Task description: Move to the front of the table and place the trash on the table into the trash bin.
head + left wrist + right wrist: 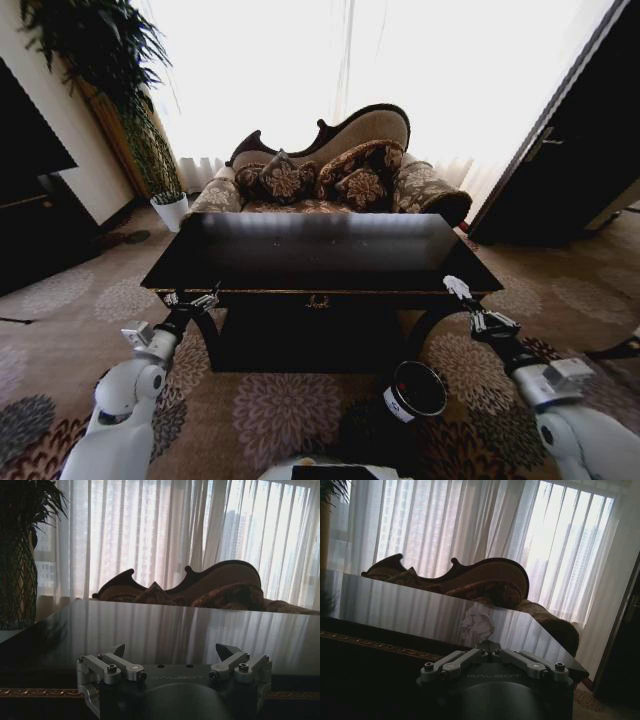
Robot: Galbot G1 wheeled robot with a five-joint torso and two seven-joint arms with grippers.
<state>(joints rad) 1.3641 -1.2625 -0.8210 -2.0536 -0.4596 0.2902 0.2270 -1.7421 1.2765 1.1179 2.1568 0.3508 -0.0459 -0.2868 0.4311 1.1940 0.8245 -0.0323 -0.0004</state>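
Right gripper (457, 289) is up at the table (250, 262) edge, closed on a crumpled paper ball (477, 624) pinched at its fingertips; the paper sits over the glossy top, not yet over the bin (417, 391), which stands on the carpet below and inboard of that arm; left gripper (172, 656) hovers at the near edge, jaws spread and empty; the risk as I see it: a light pinch on soft paper may slip mid-swing, or a release off-centre bounces off the bin's rim
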